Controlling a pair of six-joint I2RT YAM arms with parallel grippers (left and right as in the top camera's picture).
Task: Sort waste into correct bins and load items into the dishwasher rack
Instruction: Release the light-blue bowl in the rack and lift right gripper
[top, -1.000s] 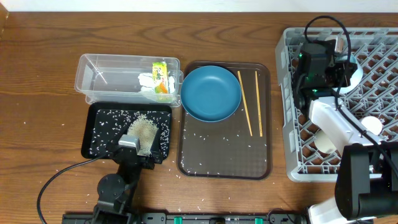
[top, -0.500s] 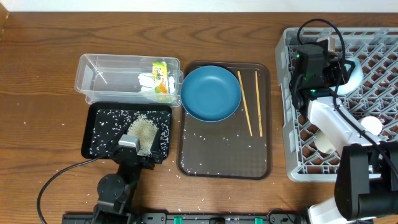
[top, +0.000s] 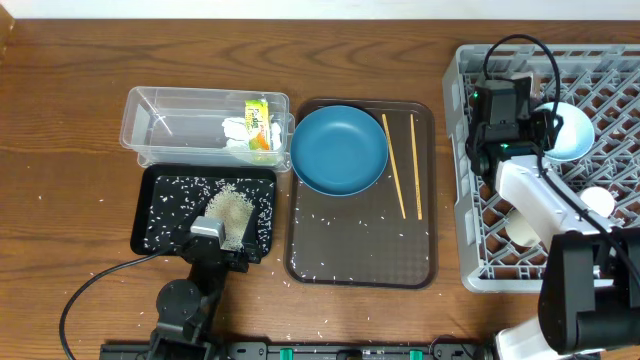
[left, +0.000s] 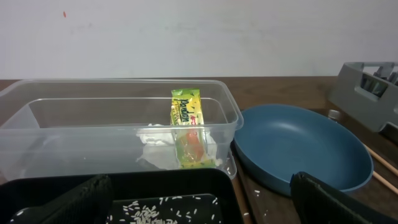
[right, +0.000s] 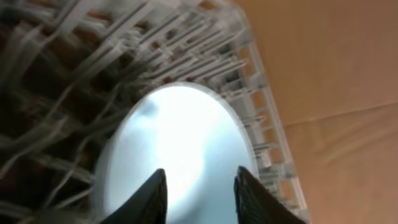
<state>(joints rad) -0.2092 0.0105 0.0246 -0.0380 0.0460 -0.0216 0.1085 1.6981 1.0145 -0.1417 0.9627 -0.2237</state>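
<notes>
The right claw (right: 200, 177) is spread open just before the light blue bowl (right: 180, 137) inside the grey rack (right: 264, 134). The left claw (left: 202, 186), well left of that rack, gapes wide and empty.

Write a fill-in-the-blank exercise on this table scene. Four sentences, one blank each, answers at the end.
The snack wrapper lies inside the clear ____.
Two ____ lie on the brown tray beside the blue plate.
The black tray holds a pile of ____.
The light blue bowl sits in the grey ____.
Missing words: tub; chopsticks; rice; rack.
</notes>
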